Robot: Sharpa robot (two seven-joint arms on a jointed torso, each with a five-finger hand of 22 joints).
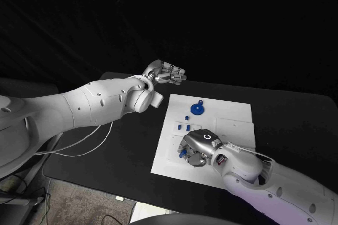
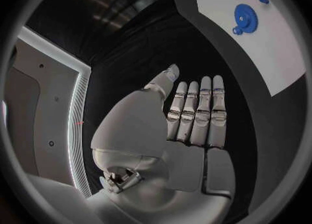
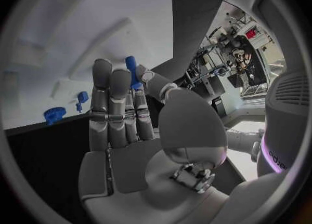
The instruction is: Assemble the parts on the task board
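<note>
From the head camera, my left hand (image 1: pixel 165 72) hangs beyond the far left corner of the task board (image 1: pixel 232 118), over the black table (image 1: pixel 296 117), fingers curled loosely with nothing in them as far as I can see. My right hand (image 1: pixel 197 147) is down over the near left part of the board, fingers bent toward its surface. Just past those fingers lie several small blue parts (image 1: pixel 188 127), and farther on, toward the board's far edge, sits a blue gear (image 1: pixel 198 108). A bit of blue shows at my right fingertips — I cannot tell from here whether it is held.

From my left wrist, the left hand (image 2: pixel 185 125) is flat and empty, fingers (image 2: pixel 207 112) straight and side by side, thumb apart. Beyond the fingertips is bare table, then the board (image 2: pixel 273 52) with the blue gear (image 2: pixel 245 16) lying on it, well apart from this hand.

From my right wrist, the right hand (image 3: pixel 130 130) is raised with fingers bent; a small blue peg (image 3: pixel 132 72) is pinched between the thumb tip and a finger. Beyond the fingers is the white board (image 3: pixel 85 26). Off to the finger side, near the board's edge, lie the gear (image 3: pixel 54 114) and another small blue part (image 3: pixel 82 98).
</note>
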